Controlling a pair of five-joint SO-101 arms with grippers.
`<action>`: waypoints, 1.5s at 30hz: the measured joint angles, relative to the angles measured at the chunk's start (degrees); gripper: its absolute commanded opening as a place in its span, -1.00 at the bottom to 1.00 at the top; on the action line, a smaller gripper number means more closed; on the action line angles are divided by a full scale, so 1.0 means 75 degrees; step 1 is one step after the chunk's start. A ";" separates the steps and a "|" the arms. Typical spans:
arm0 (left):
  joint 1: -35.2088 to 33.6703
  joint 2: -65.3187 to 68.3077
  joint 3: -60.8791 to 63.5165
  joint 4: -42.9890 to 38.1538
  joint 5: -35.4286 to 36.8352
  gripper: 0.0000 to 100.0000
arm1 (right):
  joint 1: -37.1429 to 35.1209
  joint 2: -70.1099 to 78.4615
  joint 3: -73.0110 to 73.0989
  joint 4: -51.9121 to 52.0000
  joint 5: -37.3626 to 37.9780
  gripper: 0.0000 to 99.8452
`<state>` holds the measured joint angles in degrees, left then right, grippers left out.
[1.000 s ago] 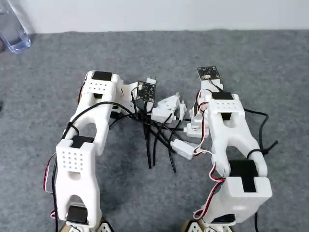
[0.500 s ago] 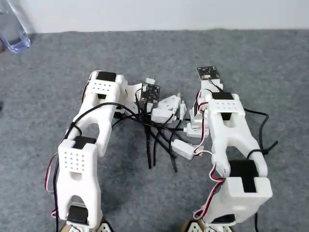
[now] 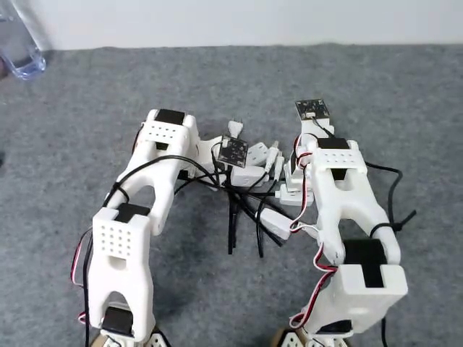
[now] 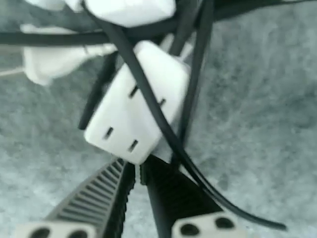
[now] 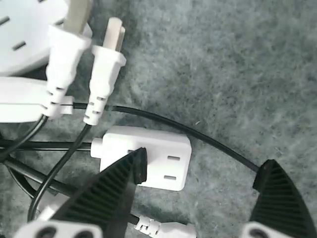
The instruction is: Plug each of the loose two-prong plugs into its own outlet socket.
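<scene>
Left gripper [image 4: 137,171] is clamped shut at the corner of a white outlet block [image 4: 136,106] just past its tips, probably steadying it, while the right gripper [image 5: 200,173] gapes open over a second outlet block [image 5: 148,157], with loose two-prong plugs [image 5: 106,64] just beyond.

Work surface: grey felt-like mat [image 3: 405,94]. A white wall [image 3: 253,22] borders its far edge. A clear container [image 3: 18,43] stands at the far corner.

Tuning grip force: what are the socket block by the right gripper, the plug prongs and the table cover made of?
Outlet socket: white moulded plastic, smooth with a faint sheen.
Plug prongs: flat blades, likely metal, with a dull brass-like tint.
Table cover: grey felt or short-pile carpet, going by the fuzzy mottled texture.
</scene>
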<state>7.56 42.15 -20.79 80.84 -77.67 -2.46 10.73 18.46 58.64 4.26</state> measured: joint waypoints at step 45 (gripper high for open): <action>-0.4325 -0.4923 0.4923 -0.0539 0.7127 -0.89 | -0.1887 -0.2743 -0.0457 0.4642 0.2251 -0.30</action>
<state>-24.88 5.23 16.13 76.79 -24.22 -16.62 -9.85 15.03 93.45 21.14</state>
